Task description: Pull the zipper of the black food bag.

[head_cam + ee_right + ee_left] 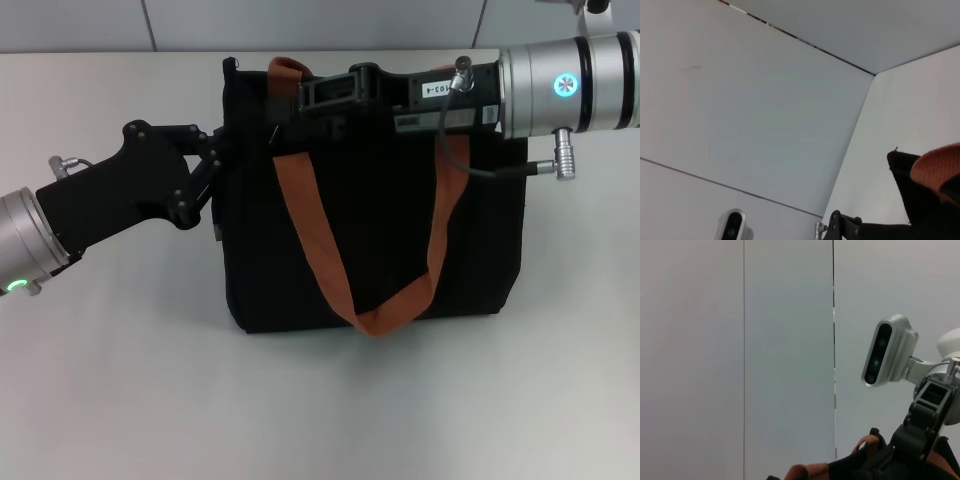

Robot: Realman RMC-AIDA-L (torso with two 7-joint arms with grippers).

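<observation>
The black food bag stands upright in the middle of the white table, with an orange-brown strap handle hanging down its front. My right gripper reaches in from the right and lies along the bag's top edge, near its left end. My left gripper is at the bag's left side edge, touching it. The silver zipper pull is hidden, dark against the bag and the right gripper. The left wrist view shows the right gripper over the bag top. The right wrist view shows the bag corner.
The white table spreads around the bag, with a pale wall behind it. A cable loops from the right wrist over the bag's top right. The right arm's wrist camera shows in the left wrist view.
</observation>
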